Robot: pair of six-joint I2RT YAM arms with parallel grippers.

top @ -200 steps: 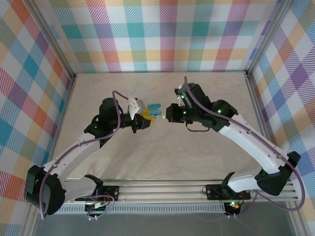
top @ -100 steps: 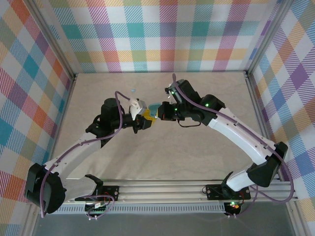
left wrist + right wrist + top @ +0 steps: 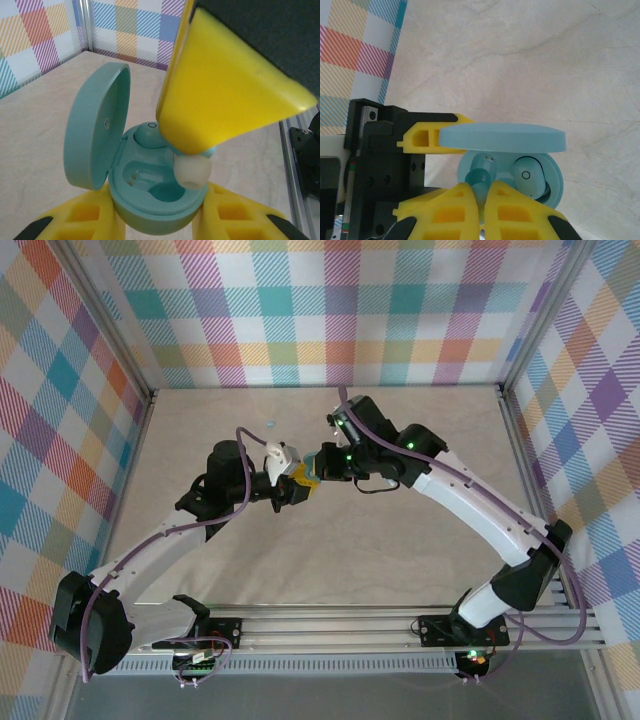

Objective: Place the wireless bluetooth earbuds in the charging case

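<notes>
We see L gripper [image 3: 156, 222] clamped on charging case [image 3: 117, 192] at bottom centre of left wrist view, lid [image 3: 95, 132] open, swung left. One earbud [image 3: 148, 135] seated in upper pocket. R gripper [image 3: 481, 194] pinched tight on second earbud [image 3: 481, 172], tip at empty lower pocket; can't tell if touching. Top view: both grippers meet mid-frame over table [image 3: 400, 540].

A robot test cell of a laboratory is shown. A pale table [image 3: 400, 570] is enclosed by walls of coloured plaid [image 3: 330, 310] and metal frame posts [image 3: 118, 337], and two robot arms [image 3: 160, 540] are bolted to an aluminium rail [image 3: 330, 628].
</notes>
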